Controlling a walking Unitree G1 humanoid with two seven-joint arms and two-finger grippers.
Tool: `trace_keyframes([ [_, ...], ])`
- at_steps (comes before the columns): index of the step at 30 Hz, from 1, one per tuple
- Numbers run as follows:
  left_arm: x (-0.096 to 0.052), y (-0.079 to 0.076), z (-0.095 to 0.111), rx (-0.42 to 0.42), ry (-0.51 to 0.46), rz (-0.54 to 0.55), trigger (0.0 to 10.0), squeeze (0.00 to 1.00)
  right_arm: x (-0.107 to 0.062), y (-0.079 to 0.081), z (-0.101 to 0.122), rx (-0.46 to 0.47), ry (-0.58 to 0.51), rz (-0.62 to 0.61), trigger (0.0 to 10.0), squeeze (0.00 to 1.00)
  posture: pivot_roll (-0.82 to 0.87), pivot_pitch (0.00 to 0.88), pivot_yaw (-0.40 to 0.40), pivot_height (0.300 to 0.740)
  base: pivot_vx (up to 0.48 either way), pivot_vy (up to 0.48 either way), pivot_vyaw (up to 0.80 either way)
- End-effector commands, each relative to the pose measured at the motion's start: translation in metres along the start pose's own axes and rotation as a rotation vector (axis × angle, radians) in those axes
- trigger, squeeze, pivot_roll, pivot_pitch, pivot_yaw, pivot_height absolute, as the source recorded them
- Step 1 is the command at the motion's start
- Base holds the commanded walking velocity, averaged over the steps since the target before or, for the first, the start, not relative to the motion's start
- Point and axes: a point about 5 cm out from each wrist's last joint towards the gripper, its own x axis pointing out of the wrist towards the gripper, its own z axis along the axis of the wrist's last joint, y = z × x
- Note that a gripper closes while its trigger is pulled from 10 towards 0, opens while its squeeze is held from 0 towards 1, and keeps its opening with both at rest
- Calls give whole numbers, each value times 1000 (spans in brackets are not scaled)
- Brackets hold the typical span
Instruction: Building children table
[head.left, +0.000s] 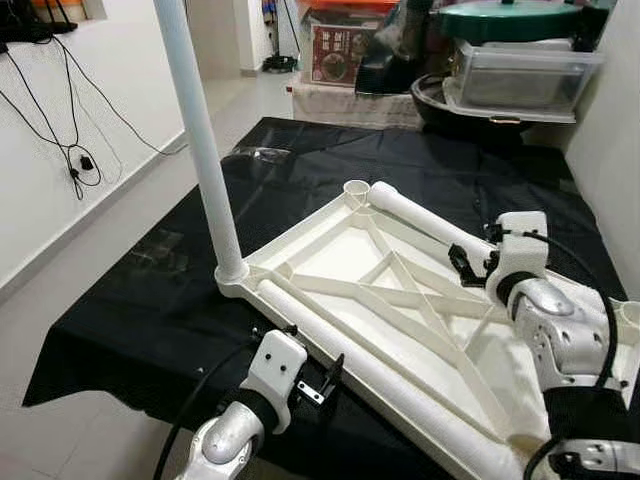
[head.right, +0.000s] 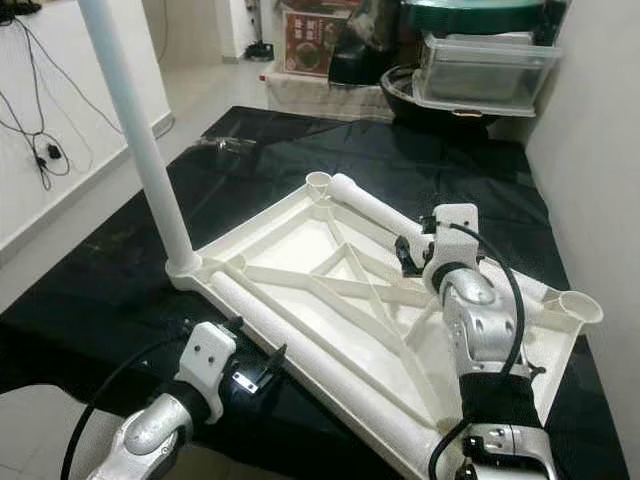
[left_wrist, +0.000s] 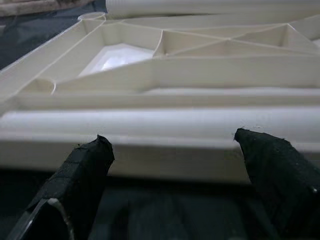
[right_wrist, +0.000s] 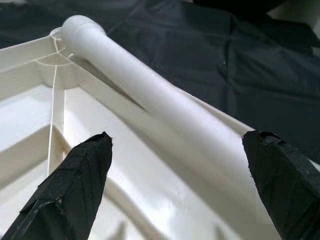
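A white plastic table top (head.left: 330, 250) lies upside down on a black cloth (head.left: 150, 300). One white leg (head.left: 200, 140) stands upright in its near-left corner socket. A second leg (head.left: 380, 375) lies along the front edge, and a third leg (head.left: 420, 225) lies along the far right edge beside an empty socket (head.left: 357, 188). My left gripper (left_wrist: 170, 150) is open, low by the front edge, facing the lying leg (left_wrist: 160, 122). My right gripper (right_wrist: 175, 145) is open just above the third leg (right_wrist: 150, 95), a finger on each side.
Another empty socket (head.right: 575, 303) sits at the top's right corner. A clear storage box (head.left: 520, 75), a dark basin (head.left: 450, 100) and a cardboard box (head.left: 340, 50) crowd the far end. Cables (head.left: 75, 150) hang on the left wall. A white wall stands close on the right.
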Motion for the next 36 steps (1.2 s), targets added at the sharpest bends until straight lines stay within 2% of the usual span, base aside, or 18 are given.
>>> trace_keyframes([
  [1,-3,1,-2,2,10,3,10000,0,1,7,4,34,-32,-7,10000,0,58,71,-29,740,-375,0,0],
  [6,-3,2,-3,-4,17,8,10000,0,3,10,14,51,-75,-18,10000,0,58,72,-29,740,0,0,0],
  [10,-3,1,-3,-7,18,9,10000,0,6,-3,24,48,-110,-116,10000,0,63,76,-33,740,0,0,0],
  [18,-3,1,-3,-9,17,10,10000,0,6,-6,25,68,-108,-159,10000,0,63,78,-31,740,0,0,0],
  [21,-3,1,-3,-10,14,10,10000,0,6,-4,29,75,-146,-172,10000,0,63,78,-30,740,0,0,0],
  [22,-4,2,-2,-7,13,12,10000,0,2,3,37,106,-235,-147,10000,0,62,78,-31,740,0,0,0],
  [24,-4,2,-2,-5,12,14,10000,0,0,6,39,110,-262,-142,10000,0,62,78,-31,740,0,0,0],
  [26,-4,2,-2,-1,10,15,10000,0,-5,19,39,104,-311,-81,10000,0,64,78,-31,740,0,0,0],
  [27,-4,2,-2,-1,10,15,10000,0,-5,19,39,104,-311,-81,10000,0,64,78,-31,740,0,0,0],
  [29,-5,3,-1,5,2,24,10000,0,-15,37,34,119,-356,-9,10000,0,64,76,-30,740,0,0,-800],
  [30,-5,3,-1,5,2,24,10000,0,-15,37,34,119,-356,-9,10000,0,64,76,-30,740,0,0,-800],
  [31,-5,4,0,9,-2,31,10000,0,-20,46,31,132,-371,28,10000,0,64,74,-29,740,0,0,-788],
  [35,-8,8,9,30,-48,68,10000,0,-52,87,8,58,-402,217,10000,0,66,57,-25,740,0,0,-772],
  [36,-8,8,9,30,-48,68,10000,0,-52,87,8,58,-402,217,10000,0,66,57,-25,740,0,0,-763],
])
